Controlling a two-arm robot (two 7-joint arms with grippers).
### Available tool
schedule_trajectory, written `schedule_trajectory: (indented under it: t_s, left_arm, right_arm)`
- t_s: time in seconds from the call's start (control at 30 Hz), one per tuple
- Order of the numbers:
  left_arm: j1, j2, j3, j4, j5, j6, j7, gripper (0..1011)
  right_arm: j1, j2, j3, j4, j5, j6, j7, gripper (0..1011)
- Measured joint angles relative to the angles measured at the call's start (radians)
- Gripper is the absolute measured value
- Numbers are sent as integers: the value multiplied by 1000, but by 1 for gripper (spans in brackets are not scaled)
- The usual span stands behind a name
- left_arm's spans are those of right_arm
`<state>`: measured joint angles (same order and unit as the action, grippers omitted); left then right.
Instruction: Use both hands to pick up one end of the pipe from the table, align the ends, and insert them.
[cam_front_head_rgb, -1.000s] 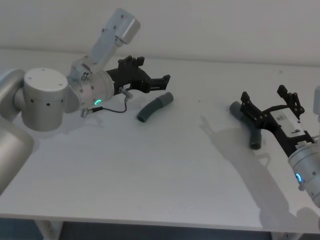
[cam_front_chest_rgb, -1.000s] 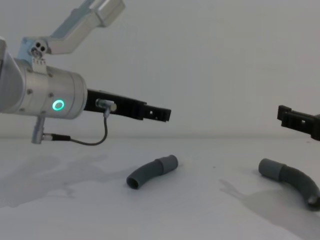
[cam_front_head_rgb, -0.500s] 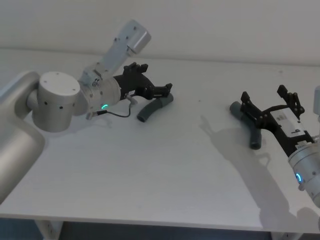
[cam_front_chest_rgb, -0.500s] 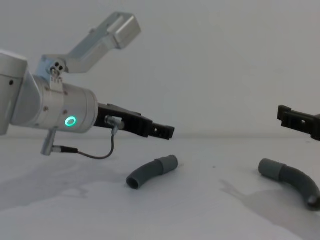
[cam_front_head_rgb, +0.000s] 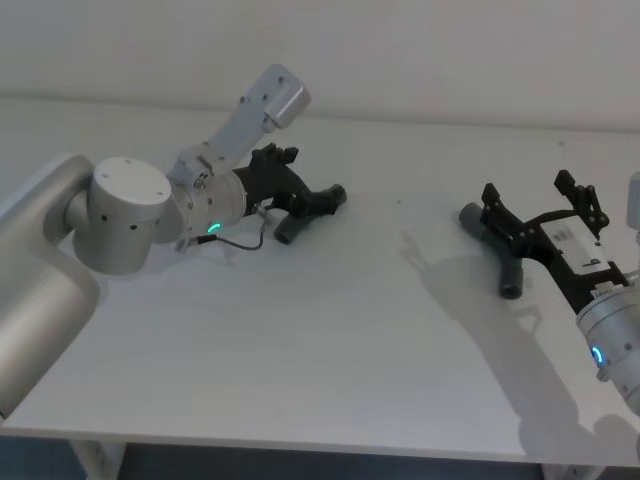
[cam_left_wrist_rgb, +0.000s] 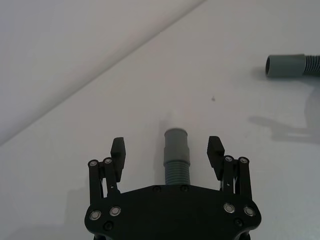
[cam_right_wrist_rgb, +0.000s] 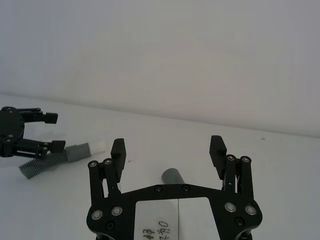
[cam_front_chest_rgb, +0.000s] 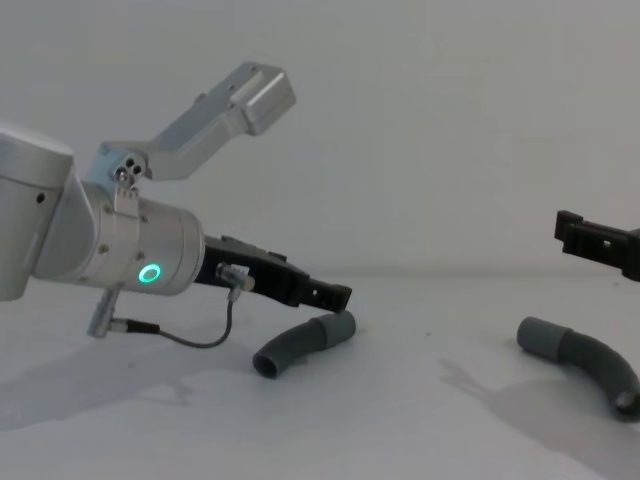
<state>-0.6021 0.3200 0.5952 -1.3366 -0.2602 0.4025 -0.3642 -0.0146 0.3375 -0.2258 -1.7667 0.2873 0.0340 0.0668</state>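
Spotter: Report the left side.

Operator: My left claw (cam_left_wrist_rgb: 167, 146) is spread wide and sits low over the table (cam_front_head_rgb: 300, 350). One finger is on each side of the left pipe (cam_front_chest_rgb: 300, 343), level with its cuff (cam_left_wrist_rgb: 177, 145). There is a gap on both sides and no contact.

Spotter: How will you do the grasp?

Operator: As I judge it, I centre the pipe between the fingers. I close on the ribbed part just behind the cuff, leaving the cuff free for mating. I close slowly, since a curved piece may roll under an off-centre pinch. I lift only once the grip is firm.

Spotter: Right side?

Operator: My right claw (cam_right_wrist_rgb: 167, 146) hangs wide above the right pipe (cam_front_chest_rgb: 585, 355), which lies on the table well apart from the left one. It must descend first.
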Motion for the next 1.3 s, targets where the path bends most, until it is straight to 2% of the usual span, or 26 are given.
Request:
schedule_trajectory:
  t_s: [0.43, 0.77, 1.3]
  left_arm:
    - [9, 7, 2, 1, 9, 44, -14, 1001]
    - [-7, 7, 4, 16, 15, 82, -34, 1001]
    - [-21, -35, -7, 73, 21, 81, -35, 1001]
  right_arm:
    - [0, 0, 0, 0, 0, 0, 0, 1000]
    - [0, 0, 0, 0, 0, 0, 0, 1000]
    - [0, 0, 0, 0, 0, 0, 0, 1000]
